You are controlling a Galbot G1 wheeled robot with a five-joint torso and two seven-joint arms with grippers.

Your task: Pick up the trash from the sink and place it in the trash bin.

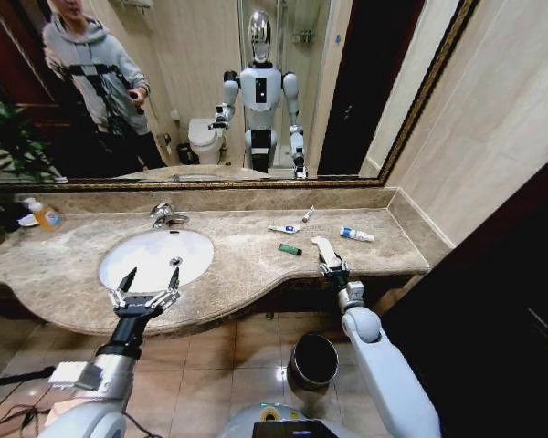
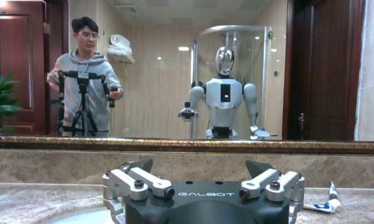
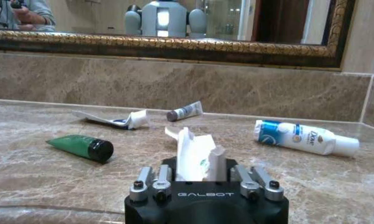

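Right gripper: the black right gripper [image 3: 198, 175] sits low on the beige marble counter [image 1: 256, 260], to the basin's right, its fingers closing around a flat white crumpled strip [image 3: 194, 156] that stands up between them; in the head view the white strip [image 1: 325, 250] juts forward past the fingertips, so the hold looks set to be on its near end.
Why grip it so: a thin, limp piece gives little to pinch, so a grip from the end, close to the stone, is probably the surest way to lift it.
Left gripper: the left gripper [image 1: 144, 292] hangs over the near rim of the white oval sink [image 1: 137, 269], fingers spread wide and holding nothing; it reads as waiting.
Remaining trash: a green tube with a black cap [image 3: 81, 147], a flattened white tube with blue marks [image 3: 115, 119], a small grey-capped tube [image 3: 185, 111] and a white-and-blue tube [image 3: 305, 136] lie scattered on the counter beyond the strip, apart from one another.
Trash bin: the round shiny metal bin [image 1: 312, 361] stands on the tiled floor below the counter edge, near the right arm, a short carry down.
Bystander items: an orange-liquid bottle [image 1: 44, 214] stands far left, away from the work.
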